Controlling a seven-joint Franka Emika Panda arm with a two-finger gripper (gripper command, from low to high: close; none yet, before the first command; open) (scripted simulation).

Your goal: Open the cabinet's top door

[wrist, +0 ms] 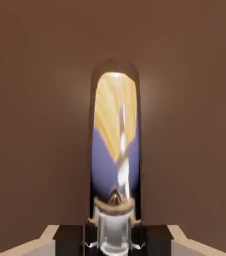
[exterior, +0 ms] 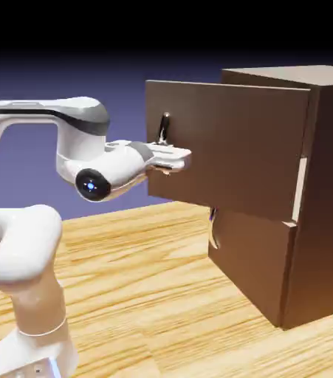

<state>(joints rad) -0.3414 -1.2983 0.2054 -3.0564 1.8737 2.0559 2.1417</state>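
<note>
The dark brown cabinet [exterior: 325,192] stands at the right of the exterior view. Its top door [exterior: 235,148] stands well out from the cabinet's front, toward the arm. My gripper [exterior: 172,159] reaches level to the door's curved silver handle [exterior: 165,127] and is shut on its lower part. In the hand view the handle [wrist: 115,145] rises tall and mirror-like in the middle, mirroring wood grain and violet. Its foot sits gripped between my fingertips [wrist: 95,235] at the bottom edge. The door's brown face [wrist: 34,125] fills the rest of that view.
Under the top door the lower, shorter brown panel [exterior: 252,262] sits flush with the cabinet, its own handle [exterior: 213,230] just showing. The cabinet stands on a light wooden table [exterior: 154,295]. My white arm [exterior: 29,251] rises at the left.
</note>
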